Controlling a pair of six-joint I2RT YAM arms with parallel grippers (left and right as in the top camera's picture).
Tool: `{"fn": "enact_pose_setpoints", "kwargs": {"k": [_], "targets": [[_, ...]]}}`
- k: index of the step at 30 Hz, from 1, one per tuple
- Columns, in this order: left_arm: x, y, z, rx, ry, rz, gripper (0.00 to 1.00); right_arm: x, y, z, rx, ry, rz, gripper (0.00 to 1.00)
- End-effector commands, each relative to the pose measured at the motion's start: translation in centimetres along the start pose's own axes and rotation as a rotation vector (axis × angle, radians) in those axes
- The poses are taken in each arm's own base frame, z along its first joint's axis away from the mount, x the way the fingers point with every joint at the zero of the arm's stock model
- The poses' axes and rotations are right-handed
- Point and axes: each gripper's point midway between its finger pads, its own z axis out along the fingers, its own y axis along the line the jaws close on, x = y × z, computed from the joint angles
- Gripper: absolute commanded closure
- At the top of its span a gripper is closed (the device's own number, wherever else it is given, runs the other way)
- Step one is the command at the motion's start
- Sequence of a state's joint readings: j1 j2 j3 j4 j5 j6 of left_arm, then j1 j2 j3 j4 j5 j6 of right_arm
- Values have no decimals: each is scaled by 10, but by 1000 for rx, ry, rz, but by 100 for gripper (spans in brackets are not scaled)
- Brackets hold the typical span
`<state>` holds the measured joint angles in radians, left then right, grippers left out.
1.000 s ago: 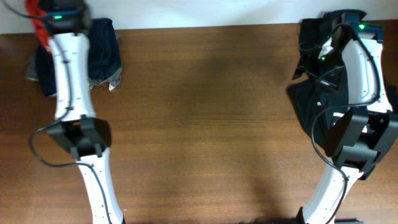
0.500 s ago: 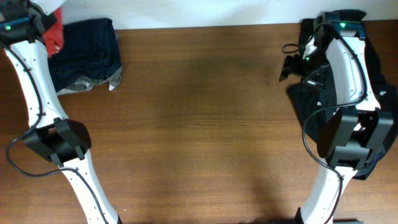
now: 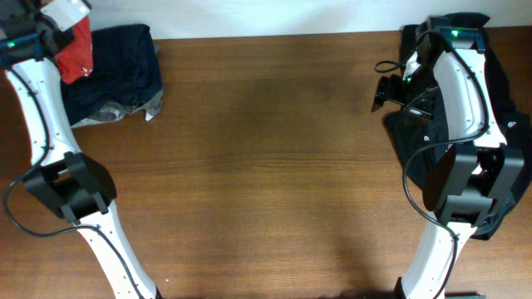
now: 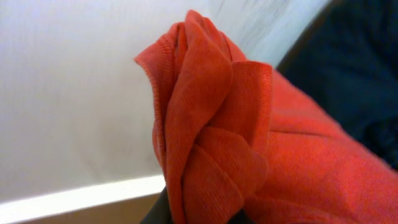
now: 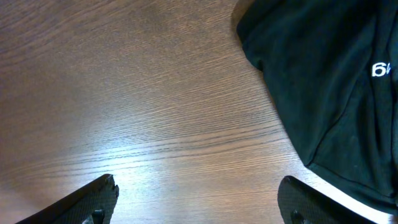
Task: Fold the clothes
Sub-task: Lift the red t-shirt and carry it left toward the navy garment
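1. In the upper left of the overhead view, the left gripper is clenched on a bunched wad of the red-orange T-shirt. The cloth hangs from it at the table's back edge, over the dark navy pile.
2. The right gripper is released and grasps nothing. Its jaws stand wide above bare wood, just beside the black garment at the upper right.
3. The step in hand looks like drawing the shirt further left, toward the left edge of the table.
4. Lift until the hanging cloth clears the navy pile, or the pile may be dragged along with it.
5. The grip holds several crumpled layers, and which part of the shirt this is cannot be told. Rather than folding from this hold, it seems wiser to lower the shirt flat first. Then regrasp it at a shoulder or the hem.
6. Bring the right arm inward to take the opposite edge, moving away from the black garment so it does not snag.
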<state>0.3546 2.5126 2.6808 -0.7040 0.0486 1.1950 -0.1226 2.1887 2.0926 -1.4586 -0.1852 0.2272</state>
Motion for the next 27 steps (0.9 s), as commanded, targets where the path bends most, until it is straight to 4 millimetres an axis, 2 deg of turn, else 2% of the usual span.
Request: {"fn": "enact_pose_setpoints", "kwargs": {"k": [1,7,11,15,19,23,27], "targets": [[19,52,-38,-115,24,-49,100,0,3,-14,4,-40,-23,13],[47,67,-46,-140,51,-72,100,0,3,-14,4,-40,-23,13],[59,72,-48,-142,35,-96,100,0,3,-14,3,-39,-22,13],[70,93,-57,-208,24,-224,100,0,3,-14,3,-39,-22,13],[80,119,-80,-284,7,-327,100,0,3,-14,4,-39,-22,13],[73,128,-95,-276,-61,-321,100,0,3,-14,3,-40,-22,13],[61,116,-88,-215,-118,-314,100,1,3,-13,5,-36,-21,13]]}}
